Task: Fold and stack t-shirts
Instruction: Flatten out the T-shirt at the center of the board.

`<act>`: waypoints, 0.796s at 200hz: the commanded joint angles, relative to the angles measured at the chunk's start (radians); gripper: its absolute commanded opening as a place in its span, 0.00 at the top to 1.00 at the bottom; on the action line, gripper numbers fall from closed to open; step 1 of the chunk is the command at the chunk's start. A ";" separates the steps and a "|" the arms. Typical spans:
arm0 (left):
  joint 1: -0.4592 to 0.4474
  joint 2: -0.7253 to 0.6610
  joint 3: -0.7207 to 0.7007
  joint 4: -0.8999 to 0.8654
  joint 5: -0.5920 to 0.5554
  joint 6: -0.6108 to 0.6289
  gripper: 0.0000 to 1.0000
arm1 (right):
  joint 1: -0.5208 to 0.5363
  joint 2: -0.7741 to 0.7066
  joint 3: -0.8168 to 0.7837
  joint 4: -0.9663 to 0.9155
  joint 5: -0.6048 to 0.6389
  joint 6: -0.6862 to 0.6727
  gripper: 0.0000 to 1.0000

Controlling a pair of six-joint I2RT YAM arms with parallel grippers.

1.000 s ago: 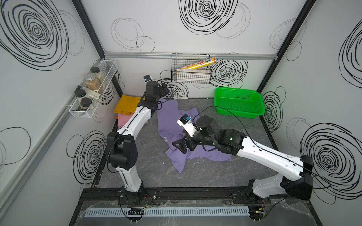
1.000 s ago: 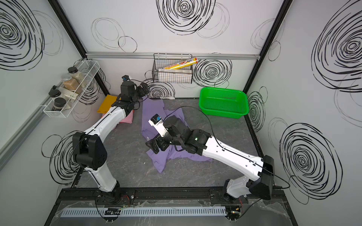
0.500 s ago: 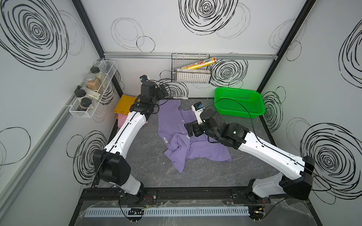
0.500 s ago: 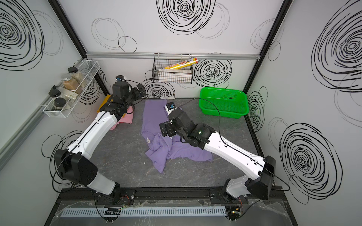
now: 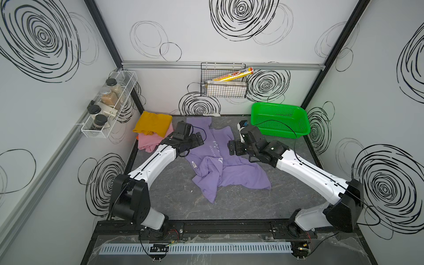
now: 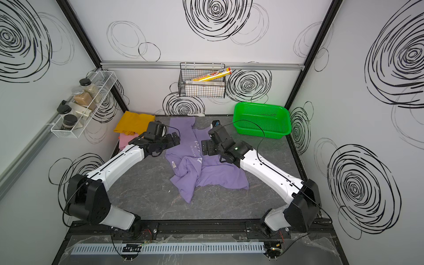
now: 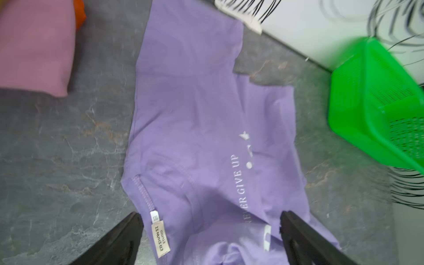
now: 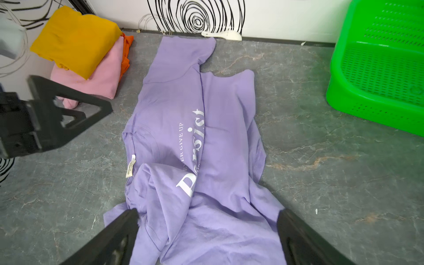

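Right, the lavender t-shirt (image 5: pixel 238 176) is spread on the dark marbled surface (image 5: pixel 174 197), about the middle, between the two arms. It's far from neat. One long side is flopped over the chest, so the white lettering is cut off along the fold: "NEVER GIVE UP" and a big "Persist", half swallowed. A sleeve points at the back wall, and the end nearer the arm bases is bunched into a crumpled heap. The neck label (image 8: pixel 130 171) pokes out at the collar edge.

The left tool (image 7: pixel 211 214) has its jaws spread wide and grips nothing. It hangs over the collar side of the shirt. In its wrist camera one finger (image 7: pixel 124 234) sits just beside the label. Whether it touches the fabric, I can't tell.

The right tool (image 8: pixel 206 212) is gaping wide too, nothing held. It is poised over the shirt's right side, by the lettering, with the bunched cloth showing between its jaws in the wrist view.

Over in the far left corner, the mustard-yellow t-shirt (image 5: pixel 153 125) lies folded on top of the pink t-shirt (image 5: pixel 148 143), with a sliver of something orange (image 8: pixel 127 49) beneath. The left arm's wrist is near that corner.

The green basket (image 5: pixel 282 134) stands in the far right corner, just behind the right arm's wrist.
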 commanded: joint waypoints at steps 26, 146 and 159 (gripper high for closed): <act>0.015 0.033 -0.102 0.229 0.134 -0.091 0.01 | -0.004 -0.034 -0.080 0.030 -0.050 0.048 0.02; -0.025 0.154 -0.236 0.451 0.270 -0.219 0.01 | -0.039 -0.029 -0.301 0.130 0.031 0.122 0.02; -0.032 0.164 -0.242 0.454 0.271 -0.219 0.01 | -0.049 -0.010 -0.321 0.144 0.035 0.132 0.02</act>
